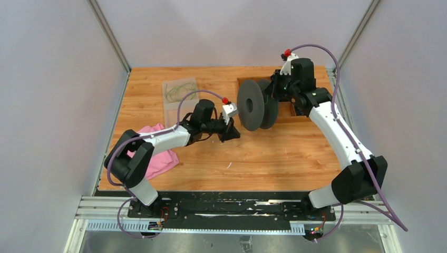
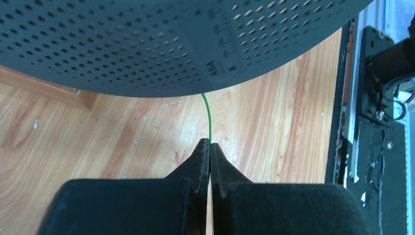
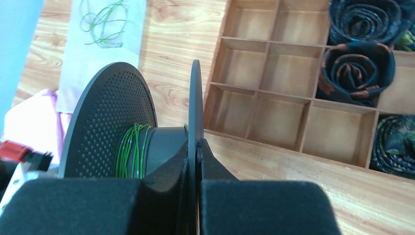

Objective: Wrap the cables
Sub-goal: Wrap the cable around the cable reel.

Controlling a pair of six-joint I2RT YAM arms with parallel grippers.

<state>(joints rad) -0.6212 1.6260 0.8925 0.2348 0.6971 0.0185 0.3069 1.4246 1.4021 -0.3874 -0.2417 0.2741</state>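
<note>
Tabletop (image 1: 274, 158) of wood between grey walls (image 1: 52, 79), left jaws pinching green cable (image 2: 209, 117), right jaws clamping black spool (image 3: 112, 112).

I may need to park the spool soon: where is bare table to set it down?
Widest bare table: near centre, between pink cloth and the right arm, in front of the spool. Crowded: cable bag back left, divider tray back right.
</note>
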